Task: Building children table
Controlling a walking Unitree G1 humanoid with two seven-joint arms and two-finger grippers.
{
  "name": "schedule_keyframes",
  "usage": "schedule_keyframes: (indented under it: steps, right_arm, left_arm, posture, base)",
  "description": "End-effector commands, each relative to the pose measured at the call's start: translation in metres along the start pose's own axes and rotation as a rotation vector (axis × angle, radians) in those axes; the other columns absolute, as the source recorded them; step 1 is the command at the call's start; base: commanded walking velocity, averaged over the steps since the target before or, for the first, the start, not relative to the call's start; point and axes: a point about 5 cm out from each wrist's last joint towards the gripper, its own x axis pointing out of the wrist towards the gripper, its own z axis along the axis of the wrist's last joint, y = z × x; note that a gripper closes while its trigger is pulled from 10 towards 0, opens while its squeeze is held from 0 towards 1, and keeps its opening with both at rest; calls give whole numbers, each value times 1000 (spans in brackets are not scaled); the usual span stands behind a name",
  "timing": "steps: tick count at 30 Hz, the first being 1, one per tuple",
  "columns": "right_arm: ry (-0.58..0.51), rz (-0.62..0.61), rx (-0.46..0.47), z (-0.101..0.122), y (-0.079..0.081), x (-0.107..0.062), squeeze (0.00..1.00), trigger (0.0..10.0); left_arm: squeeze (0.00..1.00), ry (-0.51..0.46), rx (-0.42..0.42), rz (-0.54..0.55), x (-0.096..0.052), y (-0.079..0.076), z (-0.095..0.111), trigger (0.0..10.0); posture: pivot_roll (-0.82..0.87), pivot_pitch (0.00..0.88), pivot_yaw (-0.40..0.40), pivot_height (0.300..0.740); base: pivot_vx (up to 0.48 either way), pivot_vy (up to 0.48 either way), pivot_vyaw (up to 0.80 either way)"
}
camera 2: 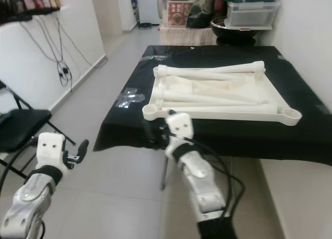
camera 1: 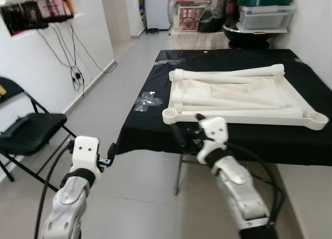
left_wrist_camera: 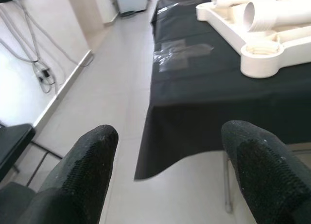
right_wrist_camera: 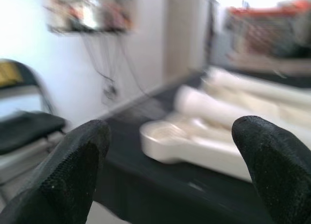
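Left eye view shows us a table draped in a black cloth (camera 1: 244, 140), standing on a pale tiled floor (camera 1: 135, 78) that runs back through a hallway. On the cloth lies the white tabletop (camera 1: 182, 113), turned upside down with round sockets at its corners, and several white legs (camera 1: 233, 71) lie loose across it. A patch of clear tape (camera 1: 147, 100) sits on the cloth, out beyond our left gripper. A black folding chair (camera 1: 28, 130) stands against the white wall to the outer side of our left arm, with cables (camera 1: 75, 75) hanging down that wall beyond it. Past the far end of the table we see stacked storage boxes (camera 1: 264, 16) and a dark bowl (camera 1: 246, 34).

Our right gripper (camera 1: 182, 139) is raised at the near edge of the table, just below and in front of the tabletop's nearest corner socket (right_wrist_camera: 163, 136). Its fingers (right_wrist_camera: 75, 161) stand wide apart in the right wrist view, with nothing between them and touching nothing; that view is blurred.

Our left gripper (camera 1: 110, 155) hangs over the floor, off the table's near corner and well short of the tabletop. Its fingers (left_wrist_camera: 87, 158) are also spread wide and empty, with the cloth's hanging edge and the same corner socket (left_wrist_camera: 265, 59) ahead of them.
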Motion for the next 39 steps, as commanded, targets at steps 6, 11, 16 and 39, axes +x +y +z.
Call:
schedule_keyframes:
  steps: [6, 11, 16, 39]
  right_arm:
    - [9, 28, 27, -9, 12, -3, 0, 10000]
    - [14, 18, 45, -12, 11, -4, 0, 10000]
    - [-8, 18, 24, -7, 7, 2, 0, 10000]
    - [29, -1, 56, -14, 8, 1, 0, 10000]
  left_arm:
    - [0, 80, -3, -23, -7, -3, -21, 10000]
    - [0, 77, 1, -22, -5, -2, -22, 10000]
    - [0, 66, 20, -2, -1, 11, -21, 10000]
    - [0, 39, 1, -39, 4, 4, -17, 10000]
  posture:
    - [-71, 0, 60, 740]
    - [-60, 0, 54, 740]
    - [-57, 0, 48, 740]
    - [-51, 0, 44, 740]
  base:
    - [0, 0, 0]
    - [0, 0, 0]
    - [0, 0, 0]
    - [206, 0, -144]
